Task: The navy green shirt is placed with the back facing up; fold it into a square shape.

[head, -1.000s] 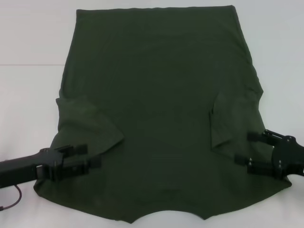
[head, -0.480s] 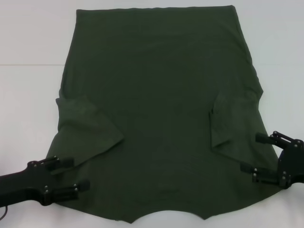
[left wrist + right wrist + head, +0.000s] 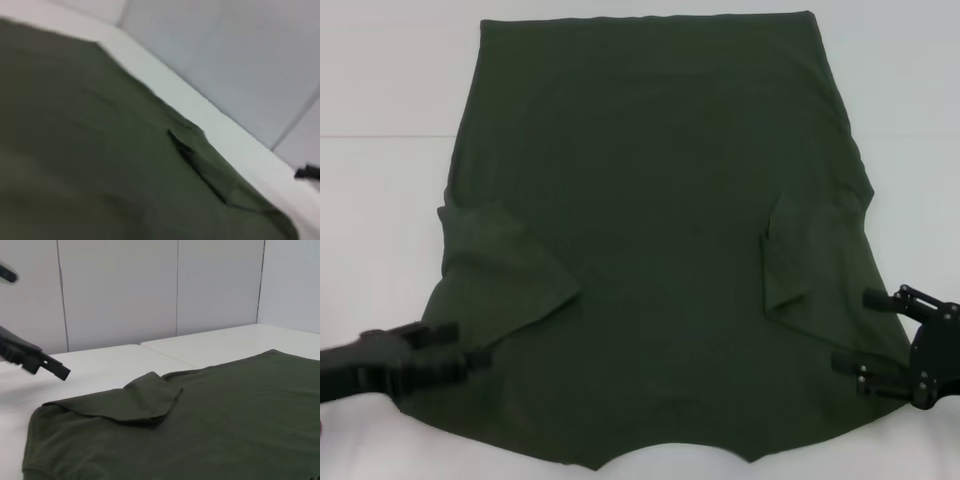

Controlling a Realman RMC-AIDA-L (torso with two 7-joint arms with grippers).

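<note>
Both grippers have drawn outward since the earlier frames. Left gripper [image 3: 460, 345] sits at the near-left edge of the navy green shirt [image 3: 660, 220]; its fingers are apart. Right gripper [image 3: 865, 330] stands at the near-right edge, fingers apart. Shirt lies flat on the white table [image 3: 380, 200], both sleeves folded inward.

The navy green shirt [image 3: 655, 230] is matt woven-looking cotton cloth, soft, with gentle wrinkles and folded-in sleeves at 9 and 3 o'clock. It lies on a smooth white table [image 3: 380, 200] with a faint sheen. The left gripper [image 3: 455, 352] and right gripper [image 3: 870, 330] look like matt black metal or plastic.
</note>
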